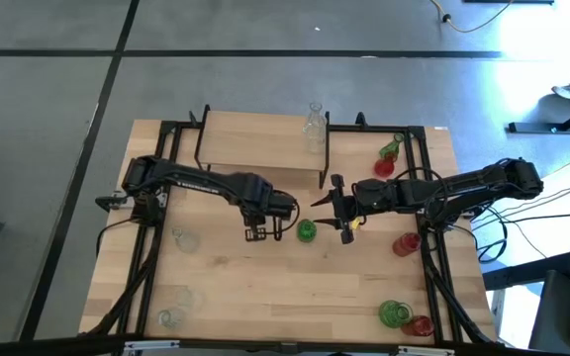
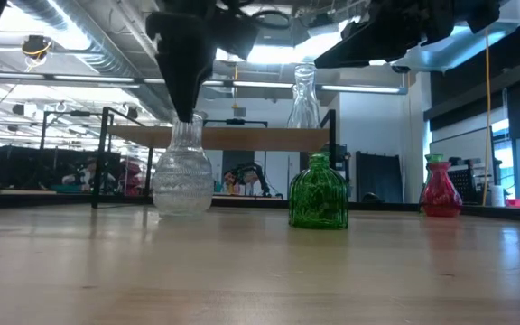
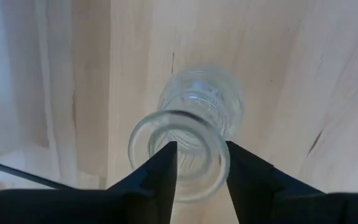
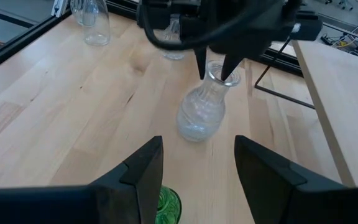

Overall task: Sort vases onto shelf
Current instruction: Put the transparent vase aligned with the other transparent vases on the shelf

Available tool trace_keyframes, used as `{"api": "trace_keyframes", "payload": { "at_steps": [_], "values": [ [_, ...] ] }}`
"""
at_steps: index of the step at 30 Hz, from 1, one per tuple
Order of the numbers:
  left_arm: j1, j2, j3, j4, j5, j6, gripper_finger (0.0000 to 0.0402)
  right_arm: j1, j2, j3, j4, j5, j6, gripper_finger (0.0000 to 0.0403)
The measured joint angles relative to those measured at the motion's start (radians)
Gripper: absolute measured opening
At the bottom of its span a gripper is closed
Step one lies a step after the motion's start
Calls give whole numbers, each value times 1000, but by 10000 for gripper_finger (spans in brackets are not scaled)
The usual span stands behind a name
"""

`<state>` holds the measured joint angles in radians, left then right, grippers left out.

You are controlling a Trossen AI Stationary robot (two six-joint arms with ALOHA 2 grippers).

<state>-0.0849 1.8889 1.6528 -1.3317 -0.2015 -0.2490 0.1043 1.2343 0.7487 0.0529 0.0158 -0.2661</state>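
- High view: the left gripper [image 1: 256, 234] is hanging at the middle of the table [image 1: 295, 287], straight over a clear vase [image 2: 182, 176] that is standing upright on the wood. It is probably coming from above because the narrow neck is the easiest part to take.
- Left wrist view: that claw is sitting around the vase's rim; whether it is pinching the glass or standing loose, I cannot tell.
- The right gripper [image 1: 347, 229] is waiting just toward 3 o'clock, spread and holding nothing, pointing at the same vase, likely keeping clear of the other arm.
- A green vase [image 1: 306, 231] is standing between the 2 grippers, touching neither.
- The shelf [image 1: 255, 138] is sitting at 12 o'clock, carrying 1 clear vase [image 1: 314, 127] at its 3 o'clock end, perhaps starting a clear group.
- Other vases are waiting on the table at 2, 5 and 8 o'clock.
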Motion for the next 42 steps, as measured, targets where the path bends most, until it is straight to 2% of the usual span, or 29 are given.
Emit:
{"api": "trace_keyframes", "payload": {
  "at_steps": [8, 13, 17, 24, 27, 34, 42],
  "values": [
    [-31, -53, 73, -36, -15, 53, 122, 0, 0, 0, 0, 0, 0, 184],
    [-71, -161, 29, -20, -53, 66, 122, 0, 0, 0, -1, 0, 6, 184],
    [-82, -328, -120, 133, -85, 30, 122, 0, 9, 0, 6, 0, 33, 184],
    [-113, -607, -506, 437, -172, -81, 122, 0, 67, 0, 69, 0, 61, 184],
    [-129, -678, -660, 575, -197, -141, 122, 0, 91, 0, 91, 4, 63, 184],
    [-153, -731, -946, 884, -200, -138, 122, -8, 141, 0, 181, 45, 169, 184],
    [-146, -731, -1116, 1153, -201, -109, 122, -7, 275, 9, 335, 106, 256, 192]
  ]
}}
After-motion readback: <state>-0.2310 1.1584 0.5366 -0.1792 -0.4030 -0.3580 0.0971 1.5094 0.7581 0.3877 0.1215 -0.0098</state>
